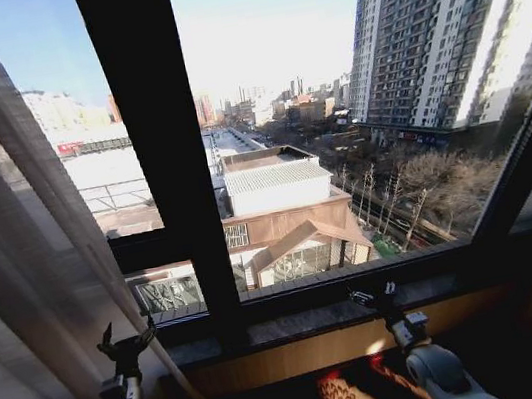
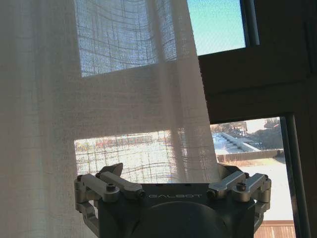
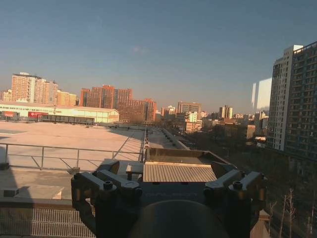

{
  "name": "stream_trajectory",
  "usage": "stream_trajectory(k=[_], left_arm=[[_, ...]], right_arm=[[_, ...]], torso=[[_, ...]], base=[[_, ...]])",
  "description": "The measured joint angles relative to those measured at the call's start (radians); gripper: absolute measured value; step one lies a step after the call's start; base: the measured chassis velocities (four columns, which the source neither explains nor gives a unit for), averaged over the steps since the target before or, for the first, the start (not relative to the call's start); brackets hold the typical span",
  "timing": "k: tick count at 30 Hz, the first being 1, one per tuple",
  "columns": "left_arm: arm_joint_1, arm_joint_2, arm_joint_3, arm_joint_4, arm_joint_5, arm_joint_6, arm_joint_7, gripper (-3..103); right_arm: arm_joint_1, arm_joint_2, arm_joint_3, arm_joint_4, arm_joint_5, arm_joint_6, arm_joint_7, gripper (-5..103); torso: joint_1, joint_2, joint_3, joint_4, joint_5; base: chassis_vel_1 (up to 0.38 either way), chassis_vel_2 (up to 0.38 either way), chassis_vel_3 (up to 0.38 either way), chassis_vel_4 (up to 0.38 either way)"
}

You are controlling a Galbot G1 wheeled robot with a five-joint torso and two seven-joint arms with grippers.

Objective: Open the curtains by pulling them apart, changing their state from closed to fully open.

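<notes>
Nearest, the left gripper [image 1: 127,341] and right gripper [image 1: 375,295] hover low before the windowsill [image 1: 296,322], both spread and empty, while beyond, the sheer curtain [image 1: 18,229] hangs bunched left; opening looks nearly finished, needing perhaps one more leftward push.

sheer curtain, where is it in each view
Head view: the sheer curtain hangs along the left edge, beside the left gripper.
Left wrist view: it covers the left and middle, just beyond the fingers.
Right wrist view: not in it.
Shared landmark: the dark window frame.
</notes>
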Motion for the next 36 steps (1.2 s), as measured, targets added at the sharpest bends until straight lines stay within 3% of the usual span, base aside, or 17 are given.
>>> stream_trajectory(k=[10,14,16,19,25,28,36], left_arm=[[-0.125,0.062,0.056,0.149,-0.054,-0.009,0.073,102],[-0.157,0.066,0.069,0.176,-0.069,-0.014,0.093,89],[-0.166,0.066,0.069,0.187,-0.072,-0.017,0.093,77],[-0.17,0.066,0.068,0.197,-0.074,-0.022,0.092,72],[-0.175,0.065,0.054,0.208,-0.078,-0.025,0.085,45],[-0.175,0.063,0.051,0.209,-0.079,-0.025,0.083,40],[-0.176,0.054,0.041,0.222,-0.08,-0.027,0.076,7]], right_arm=[[0.0,0.0,0.0,0.0,0.0,0.0,0.0,100],[0.0,0.0,0.0,0.0,0.0,0.0,0.0,100],[0.0,0.0,0.0,0.0,0.0,0.0,0.0,100],[0.0,0.0,0.0,0.0,0.0,0.0,0.0,100],[0.0,0.0,0.0,0.0,0.0,0.0,0.0,100],[0.0,0.0,0.0,0.0,0.0,0.0,0.0,100],[0.0,0.0,0.0,0.0,0.0,0.0,0.0,100]], torso=[[0.0,0.0,0.0,-0.0002,0.0],[0.0,0.0,0.0,-0.0002,0.0001],[0.0,0.0,0.0,-0.0001,0.0001],[0.0,0.0,0.0,-0.0001,0.0001],[0.0,0.0,0.0,0.0,0.0002],[0.0,0.0,0.0,0.0,0.0002],[0.0,0.0,0.0,0.0,0.0002]], base=[[0.0,0.0,0.0,0.0],[0.0,0.0,0.0,0.0],[0.0,0.0,0.0,0.0],[0.0,0.0,0.0,0.0],[0.0,0.0,0.0,0.0],[0.0,0.0,0.0,0.0],[0.0,0.0,0.0,0.0]])
